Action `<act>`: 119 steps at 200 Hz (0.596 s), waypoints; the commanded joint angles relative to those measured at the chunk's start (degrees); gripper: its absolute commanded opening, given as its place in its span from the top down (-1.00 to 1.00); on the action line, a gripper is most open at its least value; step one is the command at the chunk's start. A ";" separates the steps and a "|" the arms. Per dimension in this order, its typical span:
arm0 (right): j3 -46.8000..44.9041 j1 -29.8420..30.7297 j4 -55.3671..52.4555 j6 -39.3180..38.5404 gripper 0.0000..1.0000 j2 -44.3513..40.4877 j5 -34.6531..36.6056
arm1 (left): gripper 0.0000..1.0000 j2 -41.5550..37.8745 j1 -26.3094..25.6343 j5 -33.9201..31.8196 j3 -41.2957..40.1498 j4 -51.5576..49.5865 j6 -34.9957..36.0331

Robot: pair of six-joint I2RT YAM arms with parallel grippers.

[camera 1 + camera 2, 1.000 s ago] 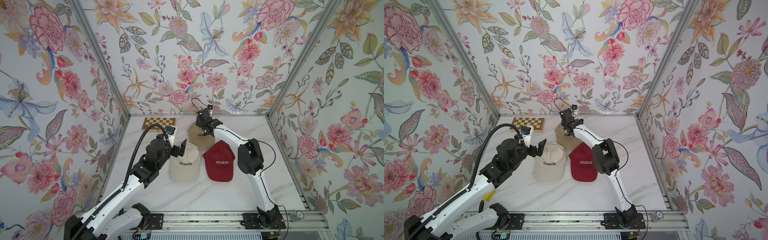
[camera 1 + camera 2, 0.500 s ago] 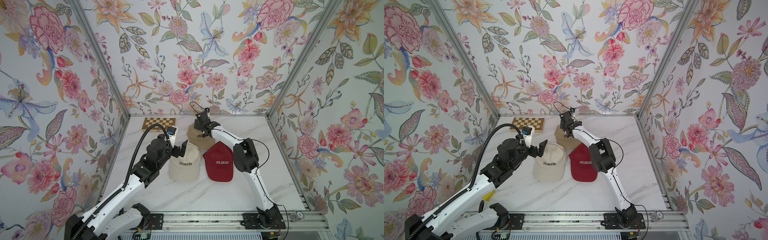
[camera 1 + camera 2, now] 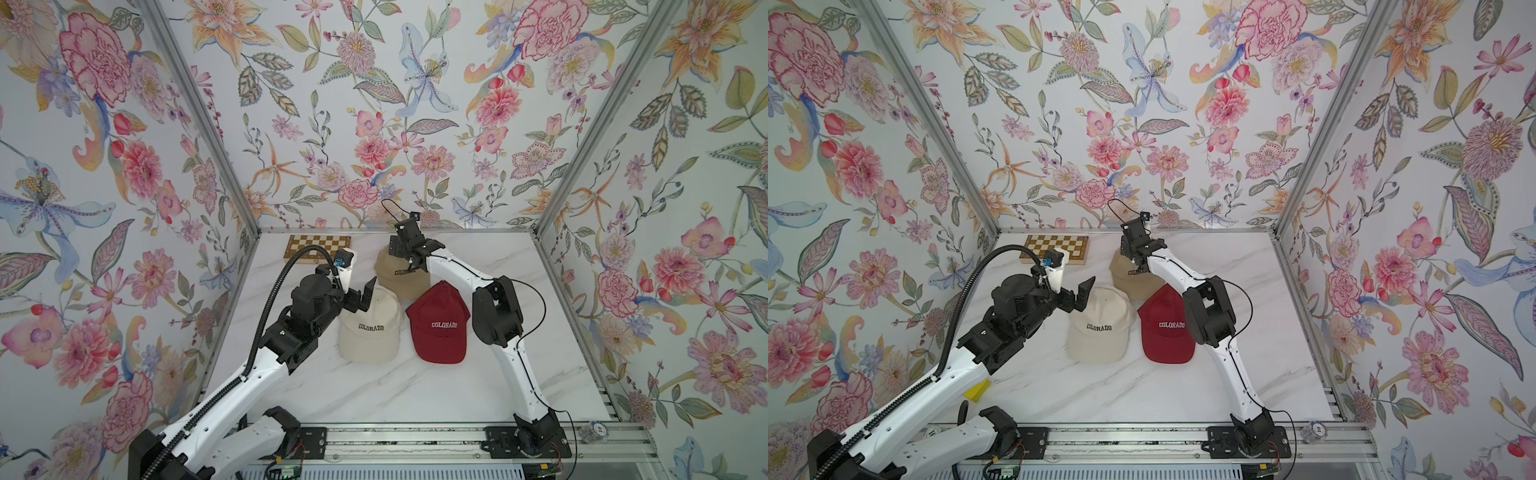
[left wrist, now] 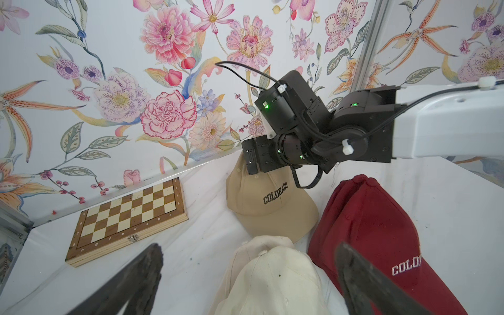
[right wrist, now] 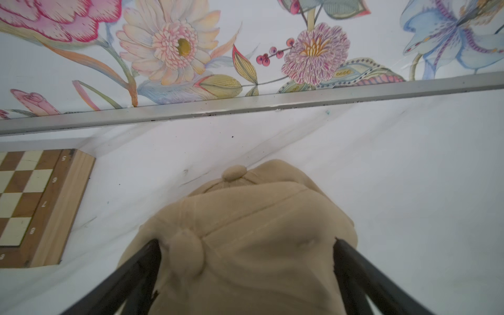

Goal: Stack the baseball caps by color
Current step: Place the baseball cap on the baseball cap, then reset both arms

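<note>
In both top views the tan caps (image 3: 401,276) sit at the back of the table (image 3: 374,395), beside the chessboard (image 3: 318,246). The cream caps (image 3: 370,328) and dark red caps (image 3: 438,328) lie side by side in front of them. The right gripper (image 3: 405,258) is down on the tan crown, and the left gripper (image 3: 362,297) hangs by the back of the cream caps.

Left wrist view: jaws spread wide with nothing gripped, cream caps (image 4: 272,278) right below, all three colors in sight.

Right wrist view: fingers (image 5: 136,270) stand wide apart on either side of the tan caps (image 5: 259,259), tips against the fabric. Two crown buttons show, one behind the other.
</note>
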 commanded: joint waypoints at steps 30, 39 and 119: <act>-11.77 -0.75 7.51 -9.28 -0.98 -20.63 -4.69 | -0.99 -1.07 1.31 -6.13 2.10 1.27 3.83; -16.44 -1.01 10.48 -11.34 -0.98 -25.44 -4.74 | -1.00 -1.41 1.66 -9.21 1.29 2.61 3.75; -81.61 -19.03 40.90 -18.46 -0.98 -68.80 -5.61 | -0.99 -7.14 9.43 -40.31 -28.00 36.80 4.78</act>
